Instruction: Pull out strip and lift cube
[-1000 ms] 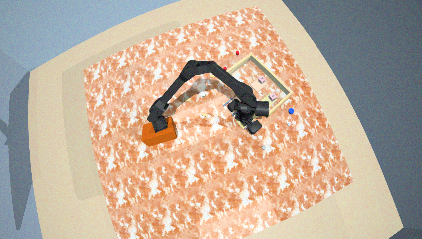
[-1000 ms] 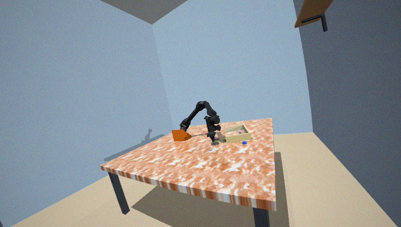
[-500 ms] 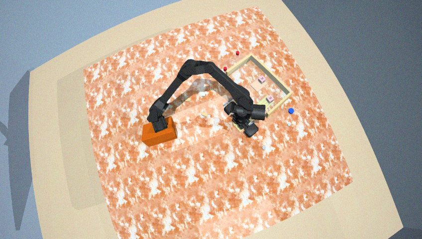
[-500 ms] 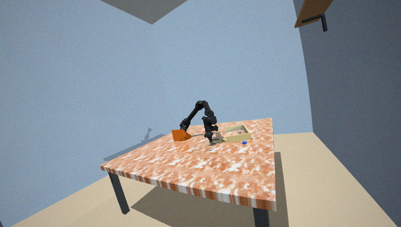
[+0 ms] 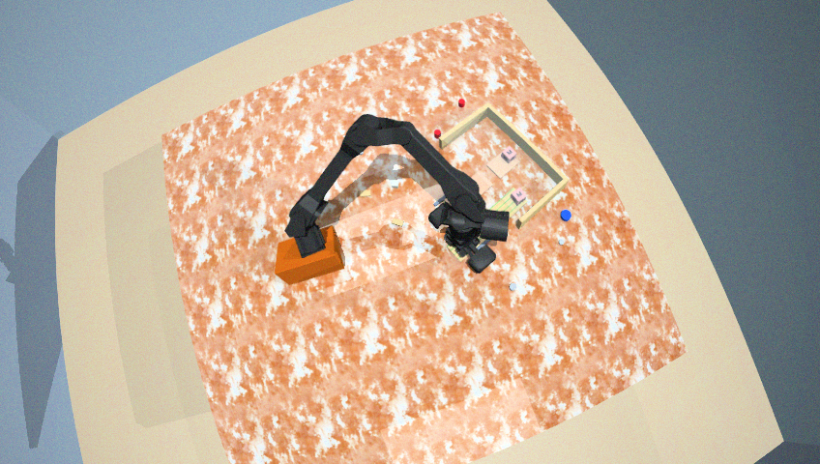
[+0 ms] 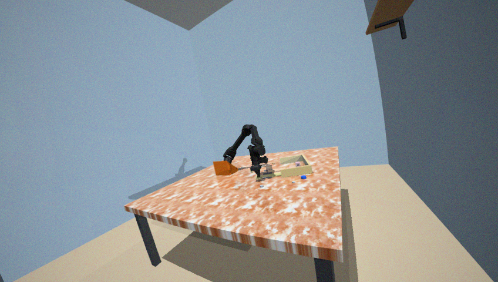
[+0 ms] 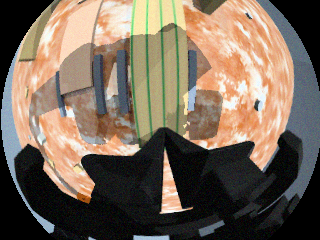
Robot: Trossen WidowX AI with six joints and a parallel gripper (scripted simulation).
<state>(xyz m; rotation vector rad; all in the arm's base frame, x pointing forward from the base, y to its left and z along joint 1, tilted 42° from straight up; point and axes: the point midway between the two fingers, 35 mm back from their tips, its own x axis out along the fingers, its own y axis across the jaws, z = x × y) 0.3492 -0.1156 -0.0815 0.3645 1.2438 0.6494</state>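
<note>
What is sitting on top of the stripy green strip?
A small pink labelled cube sits on the striped strip, at its far end inside the wooden frame. The shut gripper presses on the near end, so that end is hidden underneath.
</note>
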